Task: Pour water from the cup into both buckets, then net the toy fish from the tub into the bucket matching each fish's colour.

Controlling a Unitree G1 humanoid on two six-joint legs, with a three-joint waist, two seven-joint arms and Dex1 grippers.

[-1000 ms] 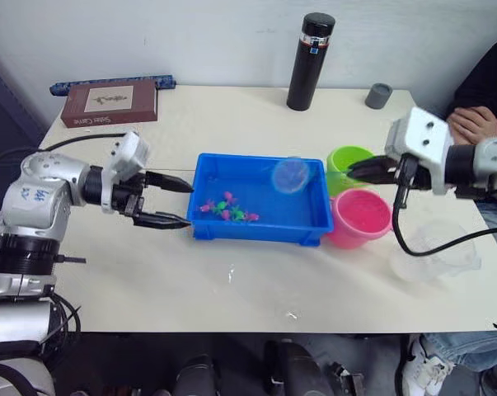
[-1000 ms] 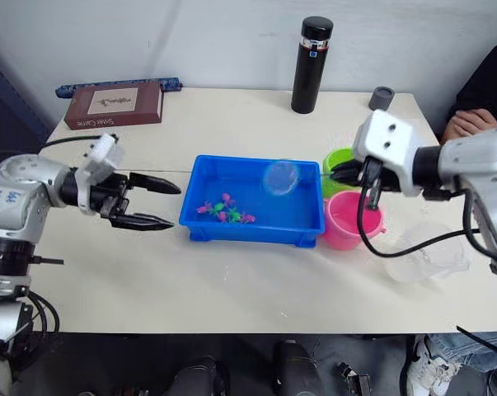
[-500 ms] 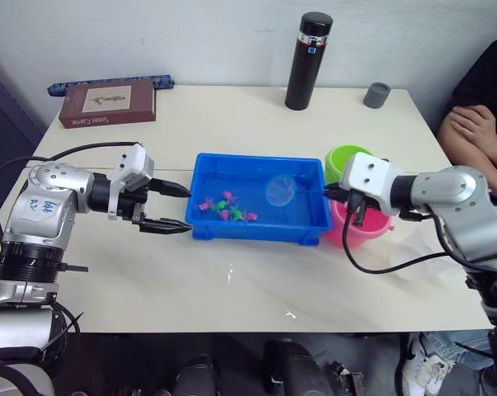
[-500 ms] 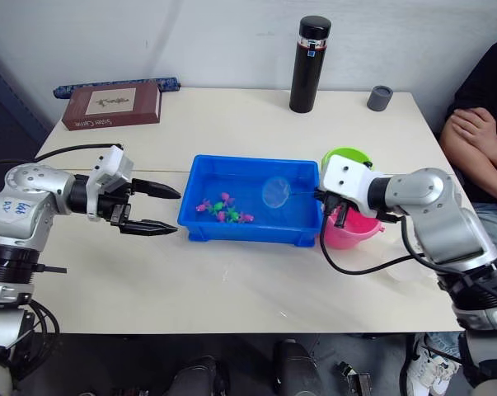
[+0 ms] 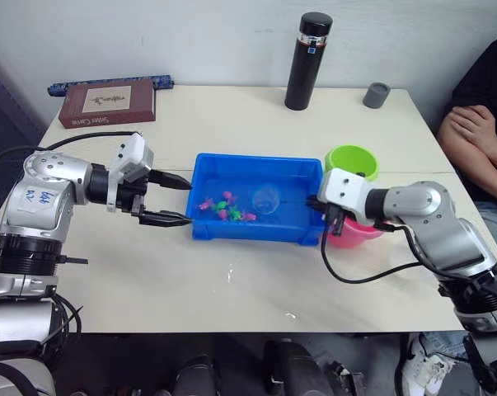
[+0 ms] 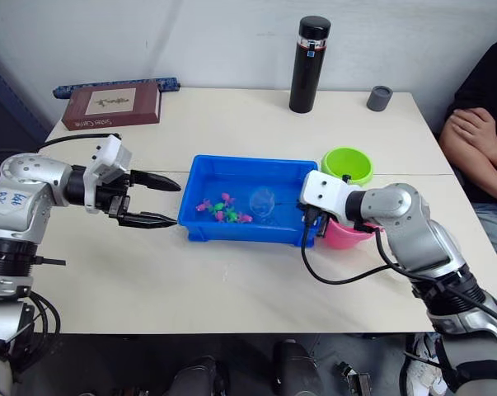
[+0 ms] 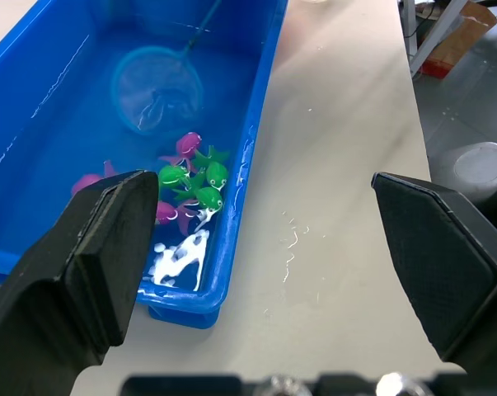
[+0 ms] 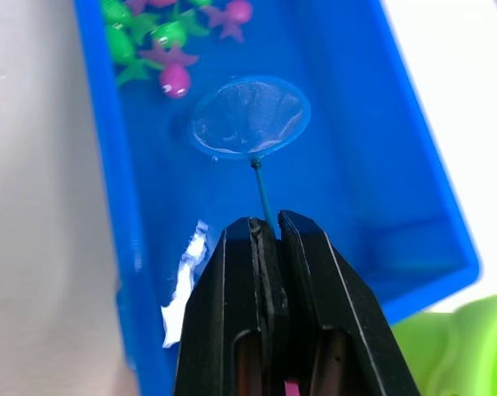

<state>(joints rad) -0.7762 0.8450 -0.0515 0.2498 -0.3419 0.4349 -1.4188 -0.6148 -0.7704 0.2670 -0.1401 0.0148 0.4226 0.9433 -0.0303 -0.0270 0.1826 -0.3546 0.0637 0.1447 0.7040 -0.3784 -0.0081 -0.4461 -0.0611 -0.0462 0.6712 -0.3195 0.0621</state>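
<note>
The blue tub (image 5: pixel 256 233) sits mid-table with water and a cluster of pink and green toy fish (image 5: pixel 227 206) at its left end. My right gripper (image 5: pixel 311 201) is at the tub's right rim, shut on the thin handle of the net (image 5: pixel 266 198). The hoop (image 8: pixel 248 118) is low inside the tub, just right of the fish (image 8: pixel 161 45), with no fish in it. My left gripper (image 5: pixel 189 202) is open just outside the tub's left wall. The green bucket (image 5: pixel 352 159) and pink bucket (image 5: pixel 359 233) stand right of the tub. The cup is hidden.
A black flask (image 5: pixel 307 59) and a small grey cap (image 5: pixel 377 95) stand at the back. A brown book (image 5: pixel 108 103) lies at the back left. A person's folded arms (image 5: pixel 475 132) rest at the table's right edge. Wet spots (image 5: pixel 232 271) lie in front of the tub.
My right gripper has moved left and down with the net, bringing the hoop from above the tub's right end down into it near the fish. The left gripper has stayed open beside the tub.
</note>
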